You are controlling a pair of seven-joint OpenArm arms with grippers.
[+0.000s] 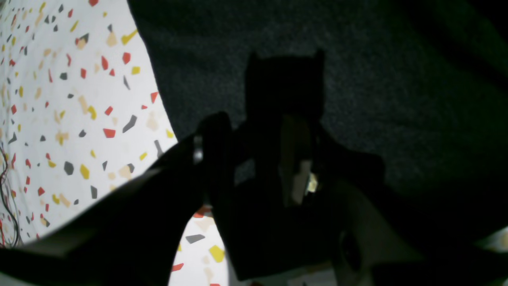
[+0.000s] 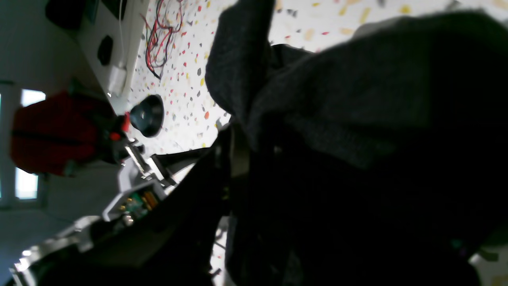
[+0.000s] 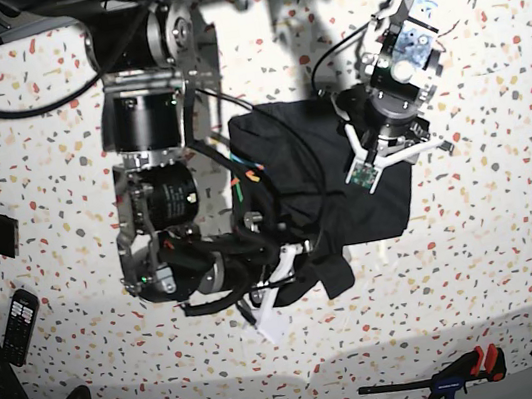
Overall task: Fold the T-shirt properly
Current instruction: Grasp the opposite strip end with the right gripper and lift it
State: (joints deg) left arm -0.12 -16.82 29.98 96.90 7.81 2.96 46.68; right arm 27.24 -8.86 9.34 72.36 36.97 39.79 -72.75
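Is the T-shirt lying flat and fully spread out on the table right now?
No, in the base view the T-shirt is bunched and rumpled, with one part pulled up toward the right gripper.

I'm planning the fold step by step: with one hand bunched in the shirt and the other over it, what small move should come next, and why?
Probably carry the right hand a little across the T-shirt, laying the gathered edge over. It looks shut on bunched fabric at the shirt's near edge, lifted off the table. The left hand is open just above flat cloth, gripping nothing, so it could press down to steady the shirt.
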